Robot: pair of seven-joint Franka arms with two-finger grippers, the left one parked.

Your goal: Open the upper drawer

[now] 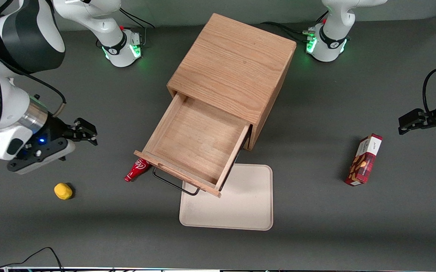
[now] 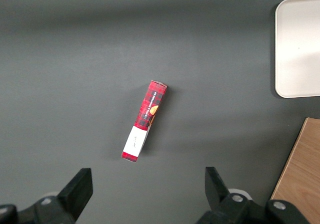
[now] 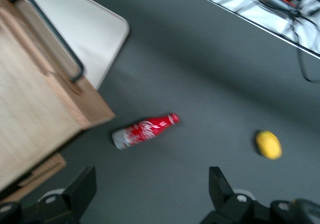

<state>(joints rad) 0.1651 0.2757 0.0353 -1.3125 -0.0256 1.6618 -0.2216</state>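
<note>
Upper drawer point(image 1: 197, 145), pale oak, pulled out

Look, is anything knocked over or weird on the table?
Yes: the red bottle lies on its side, partly under the open upper drawer. The open gripper hovers apart from it, above the table toward the working arm's end.

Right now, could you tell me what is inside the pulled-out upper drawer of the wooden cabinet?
The light oak upper drawer shows only its bare wooden floor. Its rearmost strip stays hidden under the cabinet top. The right arm's gripper hangs apart, toward the working arm's end, fingers open.
</note>
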